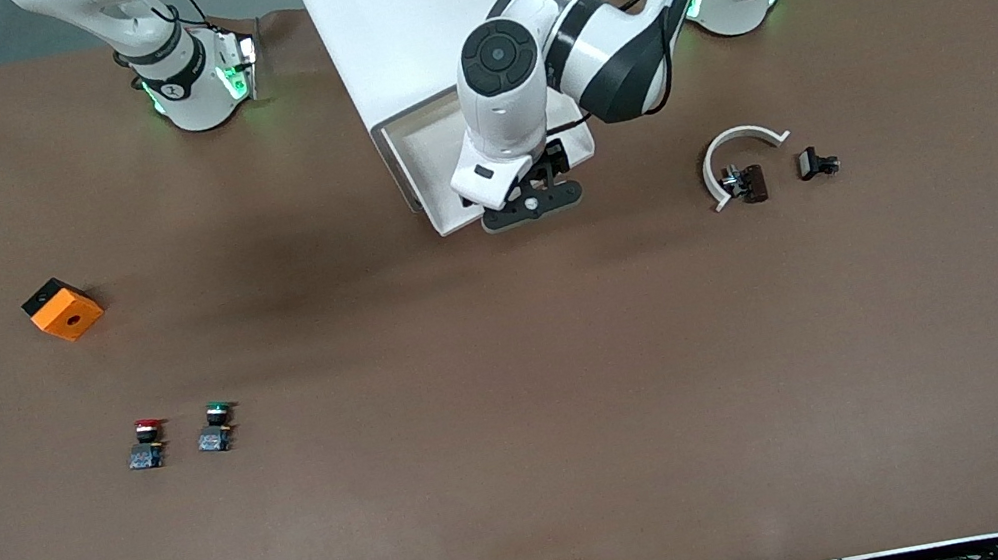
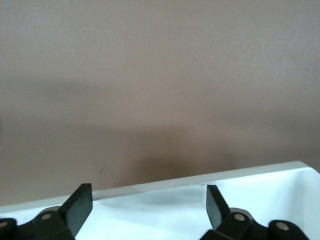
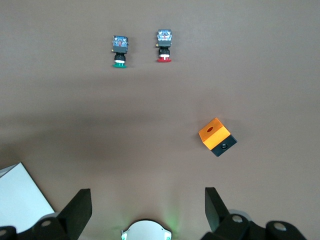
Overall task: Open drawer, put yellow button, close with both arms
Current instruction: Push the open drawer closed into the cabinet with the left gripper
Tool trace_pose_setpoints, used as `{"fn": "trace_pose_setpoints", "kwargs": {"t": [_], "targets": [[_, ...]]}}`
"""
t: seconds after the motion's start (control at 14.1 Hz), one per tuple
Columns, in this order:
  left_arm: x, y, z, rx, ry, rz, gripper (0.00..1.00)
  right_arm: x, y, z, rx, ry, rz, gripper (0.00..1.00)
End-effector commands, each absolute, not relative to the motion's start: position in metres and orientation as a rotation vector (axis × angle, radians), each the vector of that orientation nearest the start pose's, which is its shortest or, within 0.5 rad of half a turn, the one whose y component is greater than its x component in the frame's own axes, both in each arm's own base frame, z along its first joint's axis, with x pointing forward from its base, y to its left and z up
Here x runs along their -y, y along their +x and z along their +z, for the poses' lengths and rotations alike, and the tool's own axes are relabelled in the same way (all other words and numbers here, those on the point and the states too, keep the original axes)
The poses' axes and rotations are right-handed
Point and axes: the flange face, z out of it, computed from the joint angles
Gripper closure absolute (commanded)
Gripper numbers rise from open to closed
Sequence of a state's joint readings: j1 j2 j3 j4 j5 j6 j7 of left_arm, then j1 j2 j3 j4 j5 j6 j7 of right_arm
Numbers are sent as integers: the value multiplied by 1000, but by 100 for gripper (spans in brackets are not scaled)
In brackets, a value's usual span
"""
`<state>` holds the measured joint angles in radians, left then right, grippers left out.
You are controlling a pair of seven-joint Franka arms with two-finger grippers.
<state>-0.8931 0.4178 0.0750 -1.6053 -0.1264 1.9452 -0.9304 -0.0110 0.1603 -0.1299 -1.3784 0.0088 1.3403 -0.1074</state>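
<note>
Fingers (image 2: 80,207) spread over one drawer (image 1: 421,146), two buttons (image 1: 181,437) apart.

Brown table (image 1: 532,477), items logged against the left gripper (image 1: 532,203).

- Toward the left arm's end from the gripper: white curved piece (image 1: 734,151), a dark small part (image 1: 746,183) touching one end of it; small black part (image 1: 816,163) just beside, apart from it.
- Toward the right arm's end, well apart from the gripper: orange box (image 1: 62,308) with black base, round hole in its top face.
- Red-capped button (image 1: 145,445) and green-capped button (image 1: 216,428): side by side, not touching, nearer the front camera than the box.
</note>
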Motion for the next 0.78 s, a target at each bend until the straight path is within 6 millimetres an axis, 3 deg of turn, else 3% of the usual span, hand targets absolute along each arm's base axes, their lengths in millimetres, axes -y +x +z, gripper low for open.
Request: {"fn": "trace_pose_setpoints", "kwargs": {"t": [0.0, 0.21, 0.36, 0.71], "targets": [[493, 435, 385, 255, -3113, 159, 0, 73, 554, 639, -80, -3104, 222, 0], [481, 451, 395, 287, -3126, 136, 0, 75, 542, 652, -67, -3102, 192, 0], [463, 479, 415, 346, -3155, 96, 0, 74, 529, 650, -64, -3099, 178, 0], [456, 499, 404, 301, -3159, -27, 0, 71, 485, 637, -52, -3094, 99, 0]]}}
